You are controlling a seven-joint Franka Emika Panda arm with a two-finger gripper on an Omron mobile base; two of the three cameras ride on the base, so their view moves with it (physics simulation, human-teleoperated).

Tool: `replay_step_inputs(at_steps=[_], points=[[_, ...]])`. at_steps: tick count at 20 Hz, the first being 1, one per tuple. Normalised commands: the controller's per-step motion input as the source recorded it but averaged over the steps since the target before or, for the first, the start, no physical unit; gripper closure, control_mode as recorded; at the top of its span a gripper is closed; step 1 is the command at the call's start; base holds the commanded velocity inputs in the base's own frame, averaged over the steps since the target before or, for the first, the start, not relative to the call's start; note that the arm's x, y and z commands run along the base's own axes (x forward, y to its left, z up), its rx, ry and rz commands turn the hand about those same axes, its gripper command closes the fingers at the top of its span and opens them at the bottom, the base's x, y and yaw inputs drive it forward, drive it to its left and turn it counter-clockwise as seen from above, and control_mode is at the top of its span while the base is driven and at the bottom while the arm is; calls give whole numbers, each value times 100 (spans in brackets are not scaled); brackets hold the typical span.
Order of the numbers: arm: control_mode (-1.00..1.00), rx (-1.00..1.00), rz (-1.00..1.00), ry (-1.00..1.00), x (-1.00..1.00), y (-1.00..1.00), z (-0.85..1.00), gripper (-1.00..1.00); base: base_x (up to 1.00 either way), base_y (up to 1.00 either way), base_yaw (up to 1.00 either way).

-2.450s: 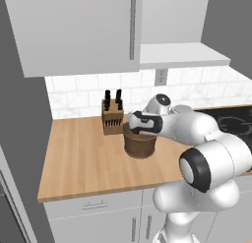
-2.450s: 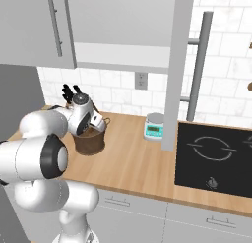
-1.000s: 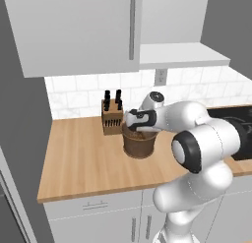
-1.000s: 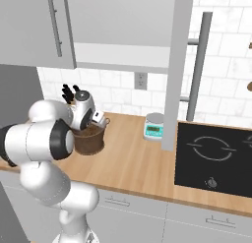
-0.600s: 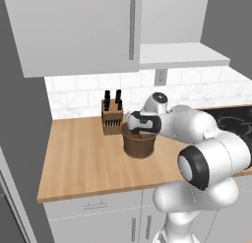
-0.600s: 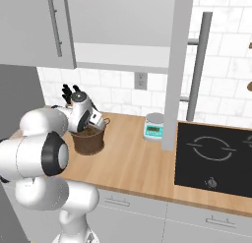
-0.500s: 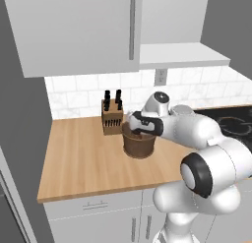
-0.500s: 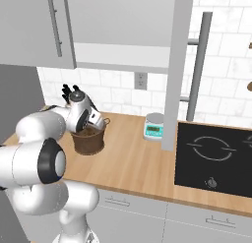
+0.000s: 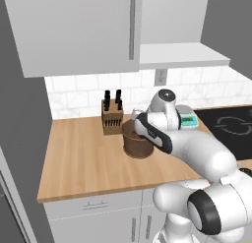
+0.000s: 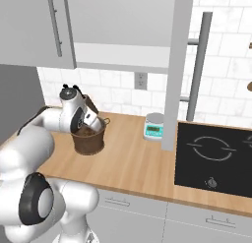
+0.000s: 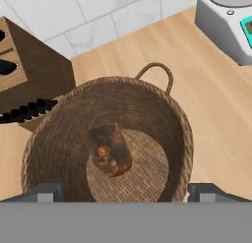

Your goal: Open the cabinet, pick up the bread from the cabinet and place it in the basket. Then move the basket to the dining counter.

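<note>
Above the wood worktop (image 9: 83, 158), fixed to the white-tiled wall: pale grey cabinet (image 9: 74, 30) with a long silver bar handle, one door (image 10: 179, 65) swung out toward the room at the right, white shelf (image 9: 177, 55) bared behind it. Right of that, set into the worktop: black cooktop (image 10: 214, 156). On the wood at the middle, just right of and nearer than the knife block (image 9: 112, 118): round dark-brown basket (image 9: 137, 143), upright, small loop handle (image 11: 156, 72) on its far rim. Bent low over that basket from the right: white arm, hand directly above the basket's mouth. At the bottom of the basket in the hand view: bread (image 11: 109, 151), small and dark brown, lying slightly left of centre on the woven floor, touching nothing but the basket. Just over the near rim: gripper (image 11: 125, 193), fingers (image 11: 47, 193) spread wide to either side of the rim, clasping nothing, bread lying loose between and beyond them. Farther right, near the wall: small white kitchen scale (image 10: 154, 126) with a teal display, well apart from the basket
</note>
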Motion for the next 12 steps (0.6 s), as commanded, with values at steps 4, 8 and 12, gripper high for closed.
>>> replay_step_inputs(at_steps=[4, 8, 12], points=[[-100, 3, -10, 6, -25, -43, 25, -100, 0, 0, 0], [-100, 9, -1, 6, -19, -37, 11, -100, 0, 0, 0], [-100, 14, 0, 13, -8, -18, -7, -100, 0, 0, 0]])
